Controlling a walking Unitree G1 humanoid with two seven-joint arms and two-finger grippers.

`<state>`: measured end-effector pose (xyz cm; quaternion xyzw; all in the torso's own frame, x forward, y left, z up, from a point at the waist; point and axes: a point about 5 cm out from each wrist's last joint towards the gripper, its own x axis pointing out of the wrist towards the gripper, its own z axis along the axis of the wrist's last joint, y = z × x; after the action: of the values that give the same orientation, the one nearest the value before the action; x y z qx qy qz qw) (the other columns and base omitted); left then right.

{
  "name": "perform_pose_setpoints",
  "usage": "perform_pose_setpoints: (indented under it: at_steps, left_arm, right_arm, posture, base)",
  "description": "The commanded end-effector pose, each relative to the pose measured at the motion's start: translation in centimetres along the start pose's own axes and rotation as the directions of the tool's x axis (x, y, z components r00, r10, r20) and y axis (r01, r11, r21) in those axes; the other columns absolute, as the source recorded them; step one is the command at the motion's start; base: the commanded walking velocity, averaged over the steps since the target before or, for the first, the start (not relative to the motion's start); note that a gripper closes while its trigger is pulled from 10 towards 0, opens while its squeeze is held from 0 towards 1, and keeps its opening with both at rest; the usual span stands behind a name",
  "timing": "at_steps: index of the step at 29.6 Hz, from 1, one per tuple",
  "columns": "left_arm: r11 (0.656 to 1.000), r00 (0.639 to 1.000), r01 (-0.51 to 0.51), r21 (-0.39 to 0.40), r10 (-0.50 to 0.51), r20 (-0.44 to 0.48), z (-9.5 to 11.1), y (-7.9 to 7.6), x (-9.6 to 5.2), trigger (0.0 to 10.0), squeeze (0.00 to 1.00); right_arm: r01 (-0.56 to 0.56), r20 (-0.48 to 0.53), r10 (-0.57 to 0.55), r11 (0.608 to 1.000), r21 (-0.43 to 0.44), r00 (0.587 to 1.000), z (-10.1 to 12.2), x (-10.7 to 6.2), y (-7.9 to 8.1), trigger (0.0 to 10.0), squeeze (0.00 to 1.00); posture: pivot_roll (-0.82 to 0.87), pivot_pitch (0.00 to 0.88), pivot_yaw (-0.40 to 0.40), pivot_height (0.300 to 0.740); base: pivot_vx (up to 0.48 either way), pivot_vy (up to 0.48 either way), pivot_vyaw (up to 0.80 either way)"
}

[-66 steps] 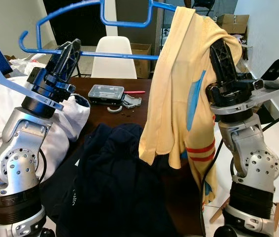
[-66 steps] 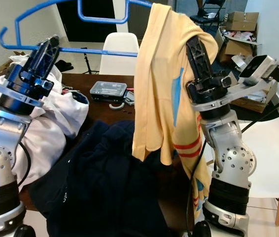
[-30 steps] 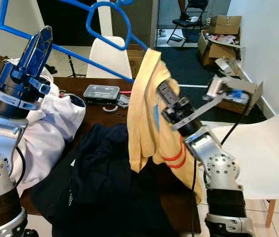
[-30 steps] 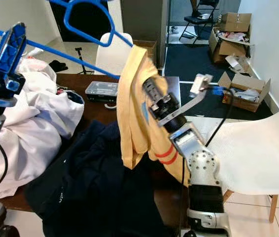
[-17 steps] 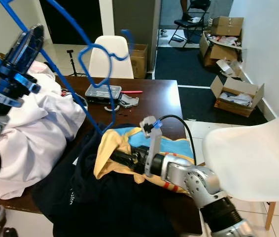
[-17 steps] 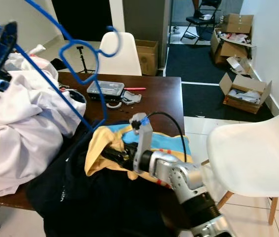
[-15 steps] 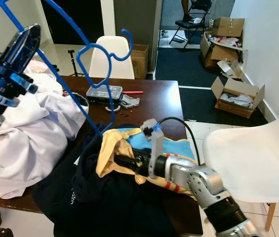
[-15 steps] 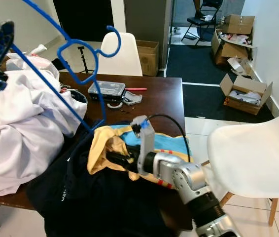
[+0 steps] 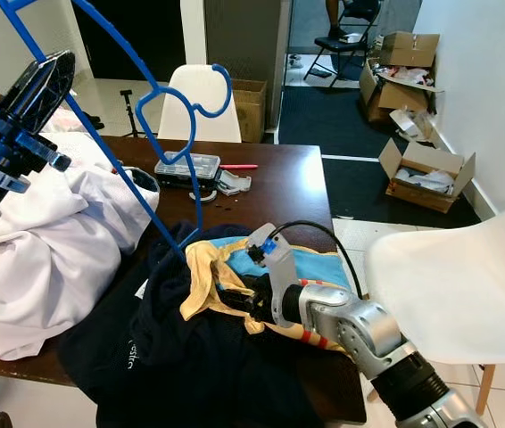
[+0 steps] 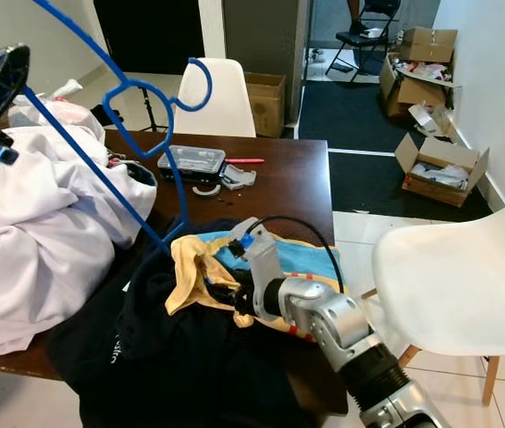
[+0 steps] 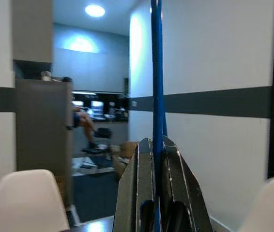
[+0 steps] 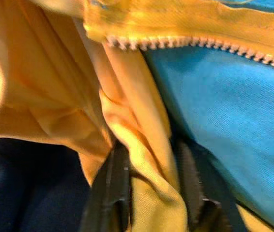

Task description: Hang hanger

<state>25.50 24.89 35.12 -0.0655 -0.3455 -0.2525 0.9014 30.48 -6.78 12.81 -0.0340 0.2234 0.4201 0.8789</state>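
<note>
Two hands are busy. My left hand [image 11: 157, 159] is raised high at my left, its black fingers pressed together on a bar of the thin blue plastic hanger [image 9: 150, 134], whose lower tip dips to the clothes on the dark brown wooden surface [image 9: 279, 178]. My right hand [image 12: 149, 186] lies low on that surface, its fingers pinching a fold of the yellow jersey with blue lining and red stripes [image 9: 315, 267], which sprawls over a crumpled dark navy garment [image 9: 190, 357]; a heap of white cloth [image 9: 47, 241] sits at my left.

To do this step well, I judge I should keep the pinch on the jersey's edge firm, lift it so the neck opening spreads, and steer the hanger's tip into it without snagging the navy cloth. The hanger is springy, so slow turns of the left wrist look safest.

Small white lettering shows on the navy garment, too small to read. I see no other legible writing.
</note>
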Motion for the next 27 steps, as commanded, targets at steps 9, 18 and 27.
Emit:
perform_pose_setpoints:
  at_steps: [9,18,27]
  left_arm:
    - [0.937,0.969,-0.243,0.252,0.222,0.108,3.9,3.0,0.3,10.0,0.00]
    - [0.875,0.960,-0.278,0.397,0.257,0.108,5.2,3.3,0.5,10.0,0.00]
    - [0.928,0.984,0.094,0.361,-0.032,-0.173,3.1,0.4,0.8,10.0,0.00]
  right_arm:
    - [0.057,-0.021,-0.057,0.998,-0.011,0.998,-0.8,-0.1,-0.8,0.0,0.00]
    - [0.105,0.056,-0.107,0.994,0.038,0.993,0.2,0.0,-1.5,0.0,0.00]
    - [0.150,0.096,-0.160,0.984,0.100,0.982,0.4,0.0,-2.3,0.0,0.00]
  posture:
    - [0.04,0.067,-0.023,0.740]
    - [0.05,0.069,-0.026,0.740]
    - [0.06,0.065,-0.024,0.740]
  base:
    - [0.000,0.000,0.00]
    - [0.000,0.000,0.00]
    - [0.000,0.000,0.00]
